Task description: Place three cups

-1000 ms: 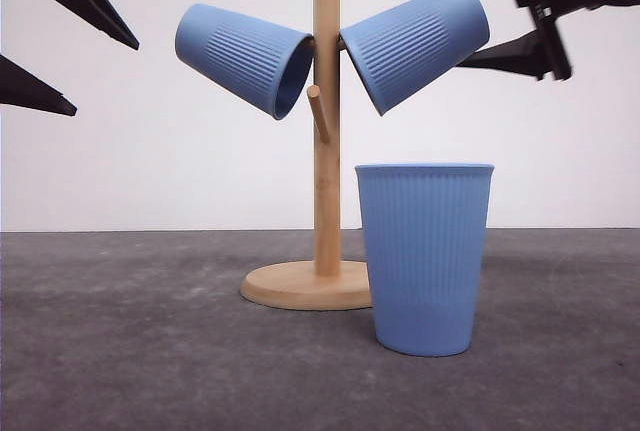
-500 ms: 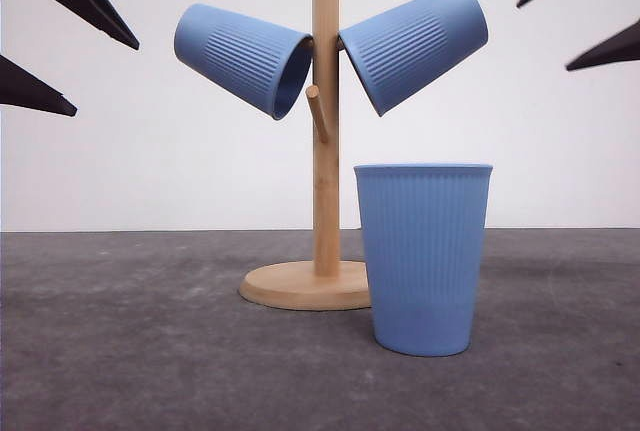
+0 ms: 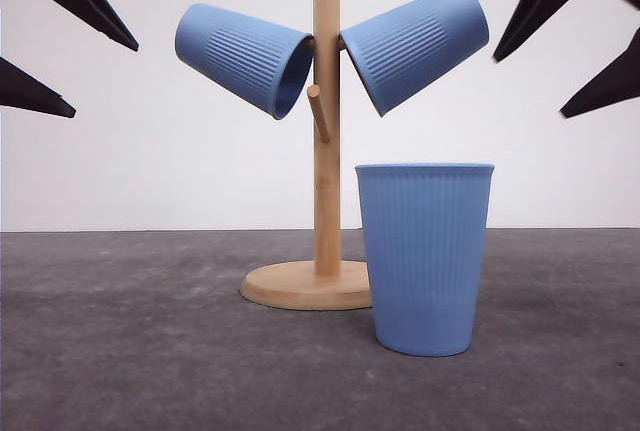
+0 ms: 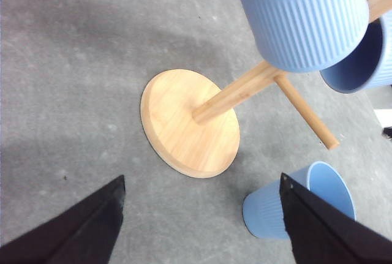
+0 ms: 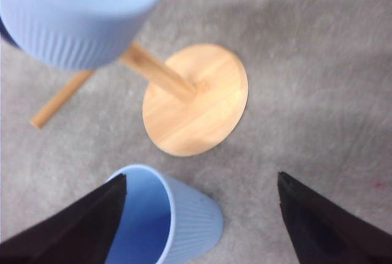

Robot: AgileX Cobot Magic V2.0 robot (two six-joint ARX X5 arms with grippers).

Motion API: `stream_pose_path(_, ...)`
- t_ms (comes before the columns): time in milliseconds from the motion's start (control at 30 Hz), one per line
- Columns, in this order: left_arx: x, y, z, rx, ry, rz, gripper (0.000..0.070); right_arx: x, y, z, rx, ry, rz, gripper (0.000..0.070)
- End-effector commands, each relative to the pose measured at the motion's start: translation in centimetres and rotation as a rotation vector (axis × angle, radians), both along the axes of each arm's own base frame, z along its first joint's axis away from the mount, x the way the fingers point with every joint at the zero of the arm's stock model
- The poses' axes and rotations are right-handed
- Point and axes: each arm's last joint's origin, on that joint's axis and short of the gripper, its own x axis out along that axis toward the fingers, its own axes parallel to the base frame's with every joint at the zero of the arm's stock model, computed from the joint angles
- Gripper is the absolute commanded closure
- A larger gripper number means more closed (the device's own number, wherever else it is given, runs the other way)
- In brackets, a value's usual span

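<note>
Two light-blue ribbed cups hang mouth-inward on the wooden stand [image 3: 327, 161]: one on the left [image 3: 240, 56], one on the right [image 3: 415, 46]. A short peg [image 3: 318, 113] lower on the post is bare. The third cup [image 3: 425, 256] stands upright on the table just right of the stand's round base [image 3: 300, 286]. My left gripper [image 3: 106, 79] is open at the upper left, apart from the left cup. My right gripper [image 3: 528, 87] is open at the upper right, just clear of the right cup. The right wrist view looks down on the standing cup [image 5: 177, 221] by the open right gripper [image 5: 201, 177].
The dark grey table [image 3: 120, 351] stretches to a white back wall. The left wrist view has the stand's base [image 4: 184, 123], a hung cup [image 4: 300, 13] and the standing cup [image 4: 269, 215] beyond the open left gripper [image 4: 199, 180].
My right gripper has drawn away to the right from the base of the right-hand hung cup, which stays on its peg. The left gripper has not moved.
</note>
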Motion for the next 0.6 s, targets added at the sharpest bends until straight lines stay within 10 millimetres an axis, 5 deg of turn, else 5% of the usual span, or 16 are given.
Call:
stream_pose_path(0, 0.2, -0.1, 0.3, -0.007, -0.008, -0.001, 0.0230, 0.2, 1.0, -0.1, 0.005, 0.005, -0.002, 0.0216)
stream_pose_path(267, 0.2, -0.1, 0.3, -0.006, -0.009, -0.002, 0.0229, 0.4, 4.2, -2.4, -0.026, 0.100, 0.019, 0.0233)
stream_pose_path(567, 0.2, -0.1, 0.3, -0.007, -0.009, -0.002, 0.0229, 0.7, 5.0, -6.1, -0.082, 0.265, 0.036, 0.0437)
